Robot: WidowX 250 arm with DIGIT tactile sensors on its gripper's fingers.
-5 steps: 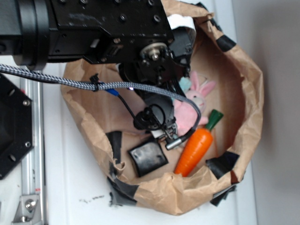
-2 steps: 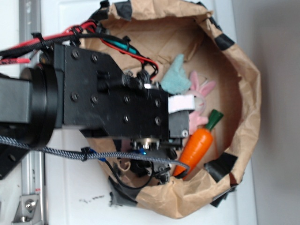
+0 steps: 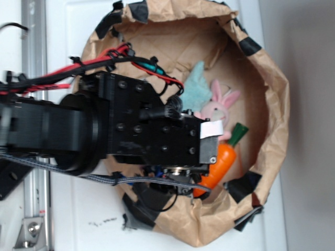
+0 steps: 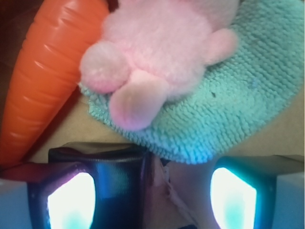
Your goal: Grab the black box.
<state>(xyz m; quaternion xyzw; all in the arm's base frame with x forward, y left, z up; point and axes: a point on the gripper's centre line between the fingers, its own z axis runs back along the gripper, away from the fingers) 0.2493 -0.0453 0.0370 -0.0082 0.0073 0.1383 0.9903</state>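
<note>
Gripper (image 4: pixel 152 195) straddles the black box (image 4: pixel 114 171) inside a paper bag (image 3: pixel 272 104).
Jaws apart; carrot (image 4: pixel 43 76) and pink bunny (image 4: pixel 157 52) lie beyond.

Orange carrot (image 4: pixel 40 71), pink bunny (image 4: pixel 162 52), teal cloth (image 4: pixel 228 100), black box (image 4: pixel 114 171).

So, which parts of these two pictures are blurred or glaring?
Exterior view: the arm is motion-blurred at left, while the paper bag is sharp. Wrist view: everything is soft; the pink bunny is fuzzy, and the finger pads glow as overexposed white-cyan patches.
</note>
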